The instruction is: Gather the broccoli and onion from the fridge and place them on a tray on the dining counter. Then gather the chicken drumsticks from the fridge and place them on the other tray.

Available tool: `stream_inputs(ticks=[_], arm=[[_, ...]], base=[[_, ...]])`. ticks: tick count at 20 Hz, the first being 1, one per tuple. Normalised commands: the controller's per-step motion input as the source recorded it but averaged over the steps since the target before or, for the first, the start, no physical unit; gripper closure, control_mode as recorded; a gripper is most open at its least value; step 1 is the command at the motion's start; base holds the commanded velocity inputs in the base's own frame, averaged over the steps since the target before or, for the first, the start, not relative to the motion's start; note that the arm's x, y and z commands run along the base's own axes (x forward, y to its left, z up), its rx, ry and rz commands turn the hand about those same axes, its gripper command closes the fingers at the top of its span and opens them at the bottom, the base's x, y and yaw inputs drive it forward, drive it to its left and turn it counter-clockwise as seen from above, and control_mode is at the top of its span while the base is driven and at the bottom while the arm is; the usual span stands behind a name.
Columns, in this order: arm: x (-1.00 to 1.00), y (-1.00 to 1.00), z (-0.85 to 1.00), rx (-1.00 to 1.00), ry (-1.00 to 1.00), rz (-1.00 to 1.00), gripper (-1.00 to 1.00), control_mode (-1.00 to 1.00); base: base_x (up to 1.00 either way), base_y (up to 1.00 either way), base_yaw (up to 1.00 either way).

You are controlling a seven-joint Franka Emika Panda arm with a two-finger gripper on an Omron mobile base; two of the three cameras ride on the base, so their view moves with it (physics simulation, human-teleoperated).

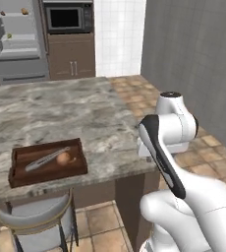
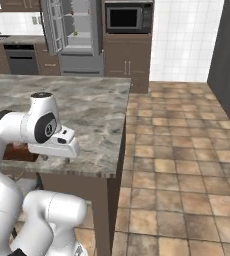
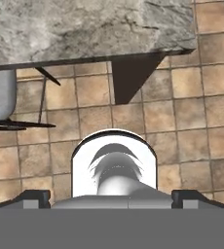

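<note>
Dining counter (image 1: 61,108): long marbled stone slab across the foreground, corner and dark support leg seen from above in the hand view (image 3: 133,29)
Tray (image 1: 21,172): dark wooden, at the near edge of the counter, just above a grey-cushioned stool (image 1: 36,216)
Onion (image 1: 63,158): round, orange-brown, sitting in the tray beside a long grey utensil (image 1: 46,158)
Fridge (image 1: 19,42): far back left, doors swung open, shelves lit
Inside the fridge: a small green bit (image 1: 9,35), probably the broccoli, and an orange-brown lump (image 1: 24,11) on a higher shelf, too small to name
Gripper (image 3: 112,197): folded in close, off the counter's near corner, looking down at tiled floor; fingertips sit wide at the bottom corners, jaws apart, nothing between them
Microwave (image 2: 128,17): built into brown cabinets right of the fridge
</note>
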Motion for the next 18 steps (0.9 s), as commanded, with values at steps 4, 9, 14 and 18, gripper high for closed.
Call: stream_inputs(ticks=[4, 9, 14, 18], arm=[[0.00, 0.00, 0.00, 0.00, 0.00, 0.00, -1.00, 1.00], [0.00, 0.00, 0.00, 0.00, 0.00, 0.00, -1.00, 1.00], [0.00, 0.00, 0.00, 0.00, 0.00, 0.00, -1.00, 1.00], [0.00, 0.00, 0.00, 0.00, 0.00, 0.00, -1.00, 1.00]], base=[[-0.07, -1.00, 0.00], [0.04, -1.00, 0.00], [0.61, -1.00, 0.09], [0.97, -1.00, 0.20]])
